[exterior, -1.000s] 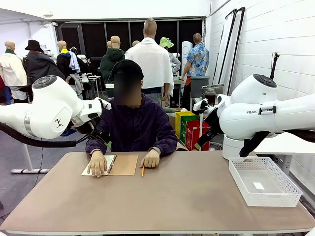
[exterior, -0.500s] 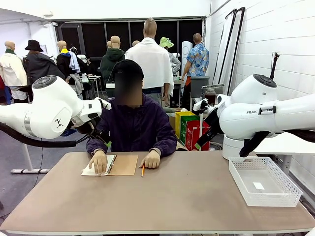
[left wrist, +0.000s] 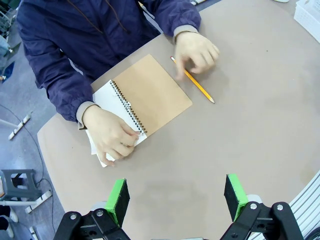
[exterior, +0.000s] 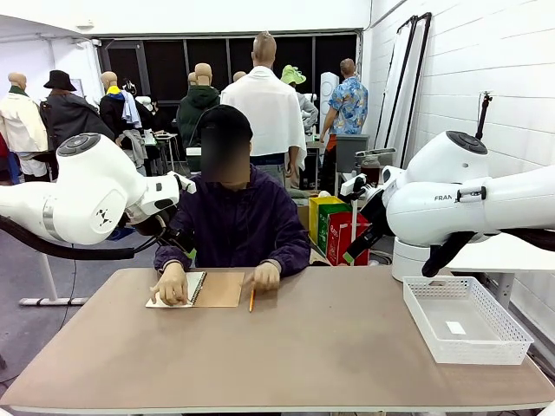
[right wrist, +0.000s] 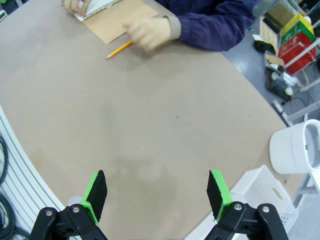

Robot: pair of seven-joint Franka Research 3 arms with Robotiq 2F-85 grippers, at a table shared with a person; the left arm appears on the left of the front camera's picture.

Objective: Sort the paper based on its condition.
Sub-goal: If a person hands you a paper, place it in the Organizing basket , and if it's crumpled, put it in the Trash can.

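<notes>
A spiral notepad with a brown card cover [left wrist: 152,92] lies at the table's far side in front of the person. White paper [left wrist: 96,150] pokes out beside the spiral under one of the person's hands [left wrist: 112,137]; I cannot tell whether the sheet is loose. The other hand [left wrist: 197,50] rests by a yellow pencil [left wrist: 192,82]. My left gripper [left wrist: 176,197] hangs open above bare table, short of the notepad. My right gripper [right wrist: 156,193] is open too, high over the table's middle, with the notepad [right wrist: 117,20] far ahead of it. Nothing sits between either pair of fingers.
A white mesh tray [exterior: 464,319] stands at the right edge of the table, with a small white slip inside it. Its corner [right wrist: 260,192] lies just right of my right gripper. Bare brown tabletop [exterior: 321,347] stretches between the notepad and the near edge.
The person's hand on the white page has slid slightly right, and the other hand has shifted a little by the pencil. Both arms have stayed still.
</notes>
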